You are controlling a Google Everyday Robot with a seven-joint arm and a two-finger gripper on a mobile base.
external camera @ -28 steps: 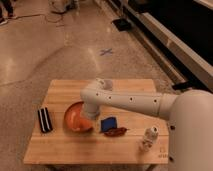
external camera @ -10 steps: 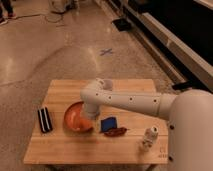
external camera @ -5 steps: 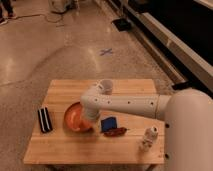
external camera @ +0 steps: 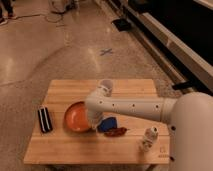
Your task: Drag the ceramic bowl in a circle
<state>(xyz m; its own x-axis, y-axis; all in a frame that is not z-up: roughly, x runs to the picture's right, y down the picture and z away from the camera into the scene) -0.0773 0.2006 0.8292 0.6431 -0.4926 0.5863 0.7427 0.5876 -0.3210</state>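
Observation:
The ceramic bowl (external camera: 76, 116) is round, shallow and orange, and sits on the left half of the wooden table (external camera: 125, 150). My white arm reaches in from the right and bends down at the bowl's right rim. My gripper (external camera: 93, 123) is at that rim, between the bowl and a small blue cloth-like piece (external camera: 108, 123). The arm hides most of the gripper and the bowl's right edge.
A black rectangular object (external camera: 45, 120) lies left of the bowl. A small white cup (external camera: 105, 86) stands behind the arm. A reddish-brown item (external camera: 116, 131) lies in front of the blue piece. A small white bottle (external camera: 148, 138) stands at the front right.
My arm's bend has shifted lower and nearer, so the white cup now shows behind it. The bowl stays at about the same spot.

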